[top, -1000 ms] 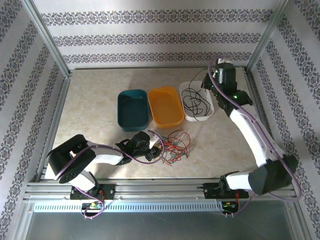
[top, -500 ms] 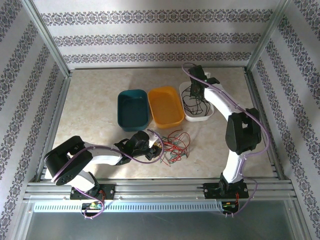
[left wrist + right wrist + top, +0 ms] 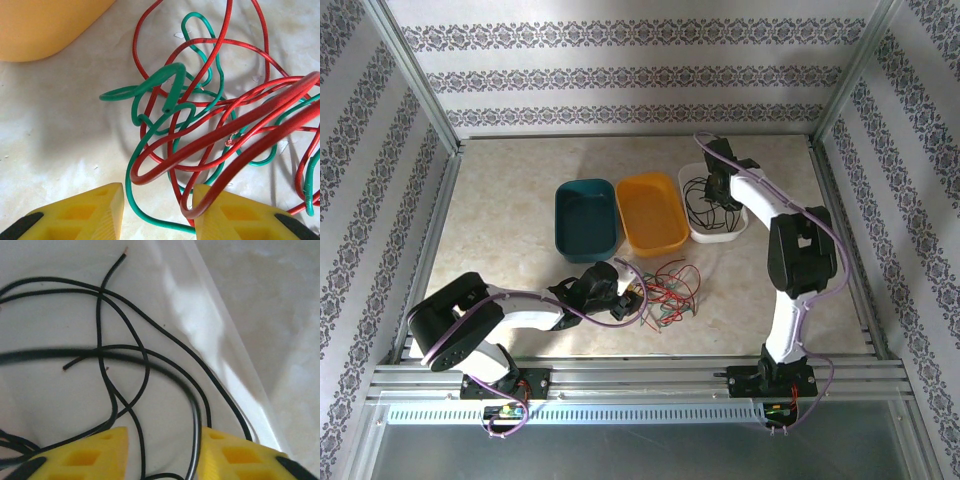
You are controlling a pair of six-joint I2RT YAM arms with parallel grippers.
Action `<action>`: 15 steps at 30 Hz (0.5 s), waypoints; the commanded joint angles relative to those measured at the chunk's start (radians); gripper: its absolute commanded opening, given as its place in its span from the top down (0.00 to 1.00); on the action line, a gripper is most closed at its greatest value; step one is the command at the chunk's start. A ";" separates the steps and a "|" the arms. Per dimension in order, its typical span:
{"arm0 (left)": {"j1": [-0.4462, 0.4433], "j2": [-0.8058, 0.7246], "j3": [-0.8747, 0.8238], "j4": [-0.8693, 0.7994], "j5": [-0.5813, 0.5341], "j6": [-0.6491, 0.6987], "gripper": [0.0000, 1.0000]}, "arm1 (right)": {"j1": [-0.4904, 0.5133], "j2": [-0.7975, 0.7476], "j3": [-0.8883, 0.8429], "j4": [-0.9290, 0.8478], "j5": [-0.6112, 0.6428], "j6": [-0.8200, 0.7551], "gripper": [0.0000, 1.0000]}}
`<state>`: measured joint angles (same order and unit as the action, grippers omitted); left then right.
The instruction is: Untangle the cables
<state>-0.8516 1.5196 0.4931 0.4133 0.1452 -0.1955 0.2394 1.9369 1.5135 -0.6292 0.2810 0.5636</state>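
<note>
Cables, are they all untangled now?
Partly. The black cables lie in the white tray, with the open right gripper over them. The open left gripper is at the red and green tangle, knotted on the table. The teal bin and orange bin hold nothing.

Lab robot cell, aluminium frame (image 3: 640,378), wallpapered walls (image 3: 620,75)

Smooth glossy plastic sheath on red and green cables (image 3: 210,135); duller on black cables (image 3: 145,360). Glossy white plastic tray (image 3: 200,310). Matt yellow plastic fingers (image 3: 80,215). Low-sheen stone-patterned table (image 3: 55,130).
</note>
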 commanded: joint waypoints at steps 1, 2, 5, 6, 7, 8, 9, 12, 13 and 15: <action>-0.007 -0.020 0.011 -0.021 -0.007 0.004 0.61 | 0.004 -0.131 -0.041 0.062 -0.017 0.013 0.56; -0.007 -0.019 0.014 -0.022 -0.007 0.005 0.61 | 0.006 -0.155 -0.054 0.067 -0.016 0.011 0.56; -0.007 -0.025 0.020 -0.021 -0.013 0.006 0.61 | 0.005 -0.218 -0.089 0.080 -0.018 0.000 0.55; -0.007 -0.027 0.022 -0.022 -0.014 0.008 0.60 | 0.005 -0.239 -0.097 0.082 -0.022 -0.008 0.54; -0.007 -0.030 0.024 -0.021 -0.016 0.010 0.61 | 0.007 -0.256 -0.104 0.082 -0.028 -0.016 0.54; -0.007 -0.031 0.026 -0.023 -0.016 0.011 0.60 | 0.009 -0.279 -0.113 0.079 -0.032 -0.026 0.53; -0.007 -0.033 0.029 -0.025 -0.018 0.014 0.60 | 0.011 -0.307 -0.126 0.077 -0.042 -0.038 0.54; -0.006 -0.033 0.038 -0.030 -0.016 0.023 0.61 | 0.033 -0.402 -0.205 0.079 -0.117 -0.063 0.53; -0.006 -0.032 0.039 -0.030 -0.017 0.024 0.61 | 0.046 -0.433 -0.245 0.086 -0.154 -0.074 0.53; -0.007 -0.030 0.041 -0.025 -0.020 0.020 0.62 | 0.097 -0.505 -0.344 0.104 -0.258 -0.118 0.53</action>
<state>-0.8513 1.5097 0.5091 0.4046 0.1444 -0.1875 0.2790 1.4982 1.2572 -0.5278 0.1635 0.5121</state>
